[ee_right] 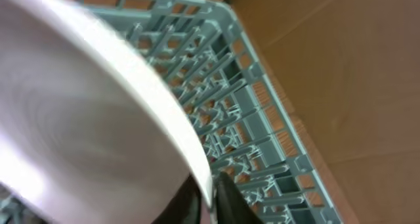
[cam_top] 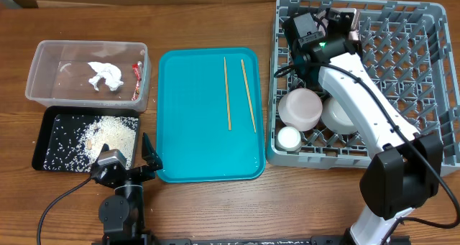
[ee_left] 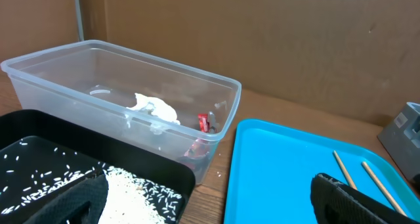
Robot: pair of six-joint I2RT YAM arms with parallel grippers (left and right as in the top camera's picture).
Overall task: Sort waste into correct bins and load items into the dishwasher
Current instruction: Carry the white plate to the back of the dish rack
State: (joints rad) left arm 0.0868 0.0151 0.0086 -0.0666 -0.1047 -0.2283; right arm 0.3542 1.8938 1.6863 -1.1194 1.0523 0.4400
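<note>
A robot lab's test bench: wooden table (cam_top: 215, 209) walled by cardboard sheets (ee_left: 295, 40)

Right arm (cam_top: 366, 108): white links between black joint housings, green indicator light (cam_top: 323, 43) near the wrist; left arm (cam_top: 116, 205): black throughout, grey motor cap (cam_top: 108, 159), trailing black cable (cam_top: 63, 192).
</note>
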